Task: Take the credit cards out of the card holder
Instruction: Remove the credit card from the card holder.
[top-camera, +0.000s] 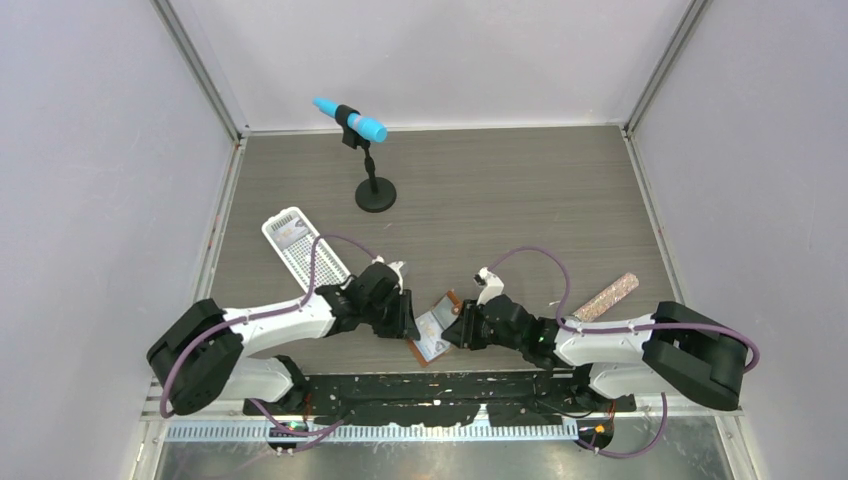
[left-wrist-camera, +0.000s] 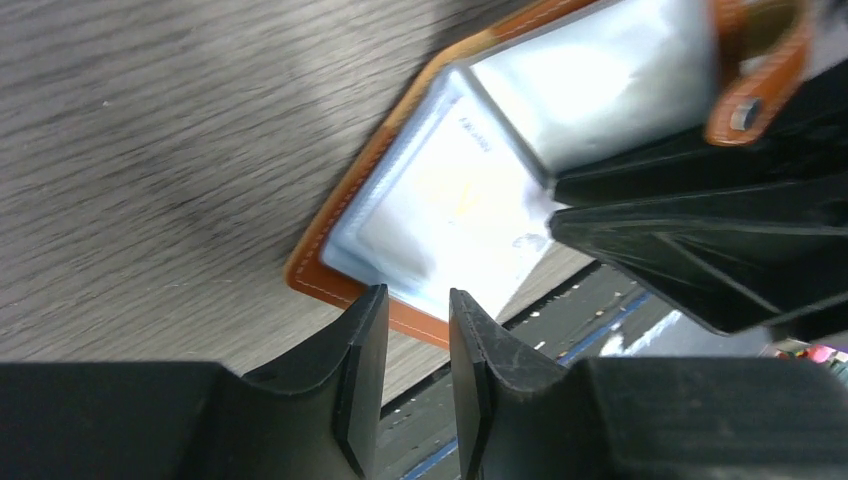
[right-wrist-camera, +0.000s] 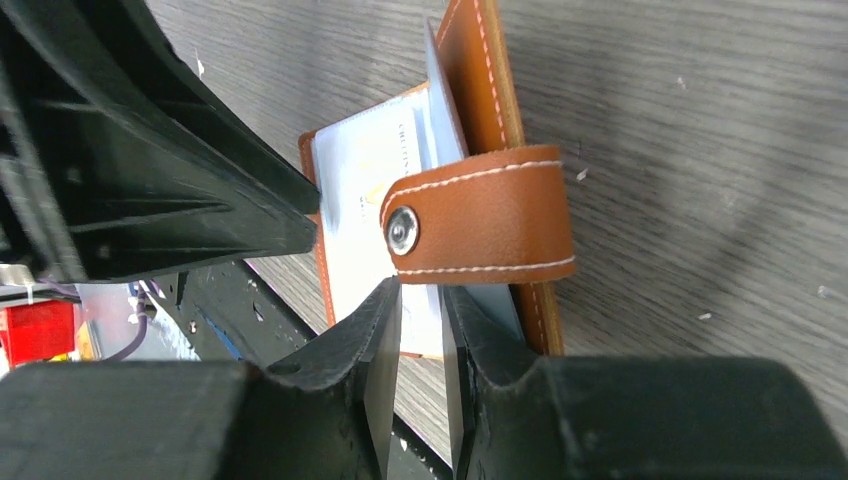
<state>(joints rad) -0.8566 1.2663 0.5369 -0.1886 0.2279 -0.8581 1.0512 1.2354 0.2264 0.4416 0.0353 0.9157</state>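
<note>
The card holder (left-wrist-camera: 312, 272) lies open at the near edge of the table (top-camera: 480, 200), between the two arms. One corner lies just short of the black mounting rail (top-camera: 430, 405).

The right gripper (right-wrist-camera: 420, 290) is closing on a pale inner leaf of the holder, which stands raised, so the pocket beneath lies bare. The snap tab (right-wrist-camera: 480, 215) loops just above its fingertips. The left gripper (left-wrist-camera: 415, 295) points at the holder's near rim with its jaws narrowly parted. It has nothing pinched.

A credit card (left-wrist-camera: 440, 205), pale with faint print, sits in the bared pocket, so the step in hand looks like getting hold of this card. The next move calls for the left fingertips to catch only the card's thin edge, not the sleeve or the leather rim. They would then draw it along the pocket while the right arm anchors the holder.

The two grippers nearly touch, so room is tight, and the tab could snag.

Farther off, a speckled stick (top-camera: 607, 297) lies beside the right arm. A white perforated tray (top-camera: 303, 250) lies beyond the left arm, with a greyish patch in it too small to identify. A blue microphone (top-camera: 350, 119) on its stand is at the back. All three are well apart from the work.
</note>
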